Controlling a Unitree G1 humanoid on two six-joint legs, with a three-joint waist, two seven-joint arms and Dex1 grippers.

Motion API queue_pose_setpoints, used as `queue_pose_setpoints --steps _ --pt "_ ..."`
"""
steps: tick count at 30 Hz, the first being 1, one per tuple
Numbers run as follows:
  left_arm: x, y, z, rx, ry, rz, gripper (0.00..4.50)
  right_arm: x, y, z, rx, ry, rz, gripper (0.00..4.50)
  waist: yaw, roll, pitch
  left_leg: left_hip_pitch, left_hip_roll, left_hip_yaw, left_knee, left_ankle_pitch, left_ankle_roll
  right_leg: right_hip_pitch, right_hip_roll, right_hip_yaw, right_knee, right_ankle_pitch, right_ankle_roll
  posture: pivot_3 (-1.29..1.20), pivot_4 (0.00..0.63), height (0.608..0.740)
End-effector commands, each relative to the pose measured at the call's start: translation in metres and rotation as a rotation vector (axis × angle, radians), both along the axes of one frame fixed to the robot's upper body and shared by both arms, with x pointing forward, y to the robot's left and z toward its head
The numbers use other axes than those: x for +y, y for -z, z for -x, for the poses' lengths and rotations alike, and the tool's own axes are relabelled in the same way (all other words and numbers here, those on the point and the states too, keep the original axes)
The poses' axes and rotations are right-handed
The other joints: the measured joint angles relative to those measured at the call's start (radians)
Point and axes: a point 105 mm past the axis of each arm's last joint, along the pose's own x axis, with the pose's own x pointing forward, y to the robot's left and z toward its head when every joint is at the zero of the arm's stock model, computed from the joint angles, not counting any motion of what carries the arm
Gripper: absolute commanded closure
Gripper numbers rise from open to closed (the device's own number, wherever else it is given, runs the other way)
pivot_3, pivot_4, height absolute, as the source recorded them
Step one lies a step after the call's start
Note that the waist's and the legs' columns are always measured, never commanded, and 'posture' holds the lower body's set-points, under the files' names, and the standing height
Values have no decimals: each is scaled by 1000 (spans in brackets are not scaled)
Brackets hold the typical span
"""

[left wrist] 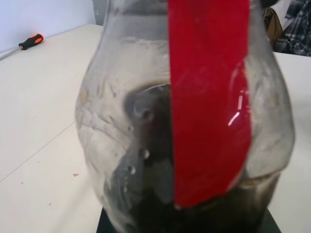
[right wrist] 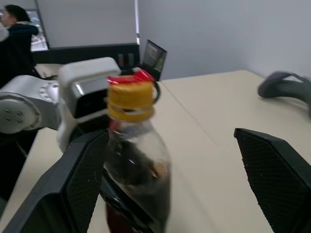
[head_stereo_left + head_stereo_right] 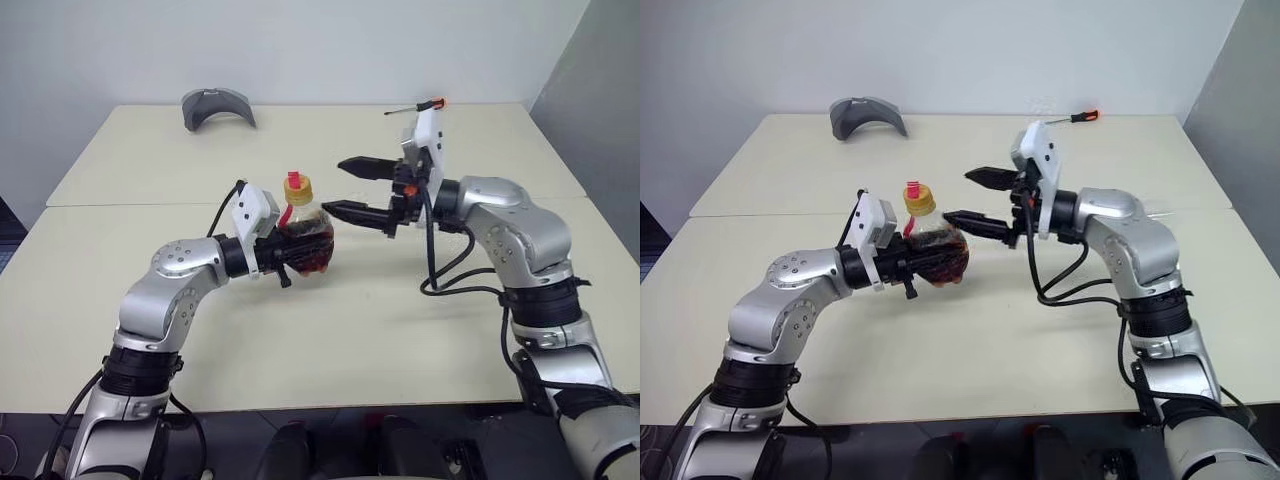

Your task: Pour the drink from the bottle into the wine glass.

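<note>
The bottle (image 3: 305, 235) is a squat clear plastic one with a yellow cap (image 3: 298, 187) and a red label strip (image 1: 209, 97). It is held upright above the table, with my left gripper (image 3: 303, 252) shut around its belly. The dark drink (image 1: 146, 204) fills its lower part. My right gripper (image 3: 335, 187) is open and points at the bottle from the right, level with the cap. In the right wrist view its two black fingers (image 2: 82, 184) stand wide on either side of the bottle (image 2: 138, 165) without touching it. The wine glass is out of view.
A grey curved object (image 3: 217, 107) lies at the far left of the beige table (image 3: 400, 340). An orange-handled screwdriver (image 3: 420, 106) lies at the far right. A person (image 2: 14, 24) sits in the background of the right wrist view.
</note>
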Motion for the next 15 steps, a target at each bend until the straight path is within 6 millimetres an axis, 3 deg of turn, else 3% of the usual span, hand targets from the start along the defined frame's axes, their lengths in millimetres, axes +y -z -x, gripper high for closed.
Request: queue_pose_setpoints --steps 1,7,15 --pt "-3 -13 1 -62 23 14 3762 14 -17 8 -53 -29 -45 135 2 0 0 0 0 0 0 0 0 0 0 0 0 0 0 0 150 740" --pt "-5 -13 0 -66 31 15 3762 26 -22 -1 -63 0 -78 135 3 0 0 0 -1 0 0 2 -3 0 0 0 -1 0 0 0 150 740" --pt "-6 -13 3 -65 32 20 3762 22 -18 -10 -83 31 -58 135 2 0 0 0 0 0 0 2 -3 0 0 0 0 0 0 0 150 740"
